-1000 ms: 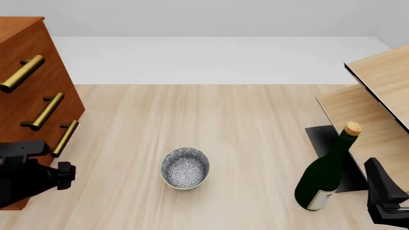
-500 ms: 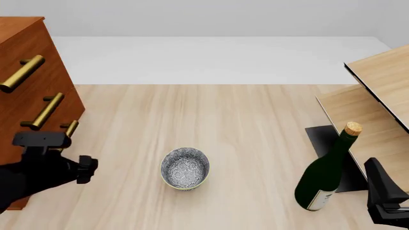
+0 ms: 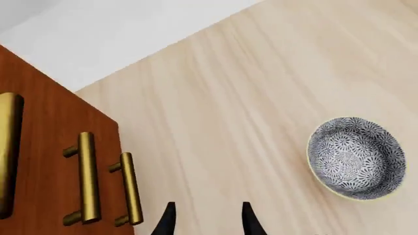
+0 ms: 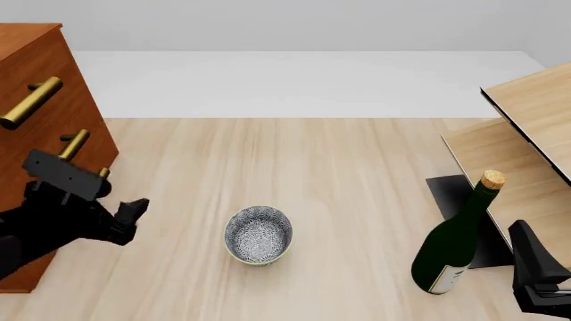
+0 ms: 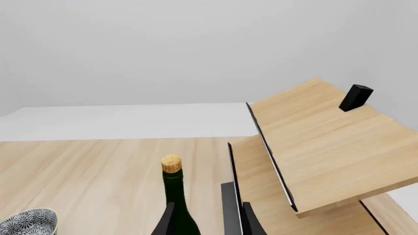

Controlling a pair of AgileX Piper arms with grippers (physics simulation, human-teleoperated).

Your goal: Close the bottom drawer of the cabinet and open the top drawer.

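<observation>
Cabinet [image 3: 52, 161] fills the left side of the left wrist view, its reddish-brown front carrying three brass bar handles side by side: the top drawer [image 3: 8, 152] handle cut off at the frame's edge, the middle drawer's handle [image 3: 86, 178] next, and the bottom drawer [image 3: 129, 188] handle nearest the left gripper [image 3: 205, 220]. All three fronts look flush with one another here. The jaws stand a little apart with bare desk [image 3: 261, 73] between the two dark fingertips, holding nothing and touching no handle. A patterned bowl [image 3: 356, 157] sits on the desk well away from the cabinet. From the front view, the cabinet [image 4: 36, 80] stands at the far left of the desk [image 4: 312, 167], the top drawer [image 4: 31, 100] handle clear above, the one below it partly hidden and the bottom drawer mostly covered by the left arm, whose left gripper [image 4: 125, 214] hangs just beside the cabinet's lower front, its opening hard to judge from here. The bowl [image 4: 259, 234] lies near the middle, a dark green corked bottle [image 4: 455, 244] stands upright to the right, beside pale wood furniture [image 4: 526, 120], and the right gripper [image 4: 535, 281] sits at the lower right corner. In the right wrist view the right gripper [image 5: 205, 220] shows two fingertips slightly apart and empty, the bottle [image 5: 175, 196] just ahead and the pale furniture [image 5: 320, 142] beyond.
</observation>
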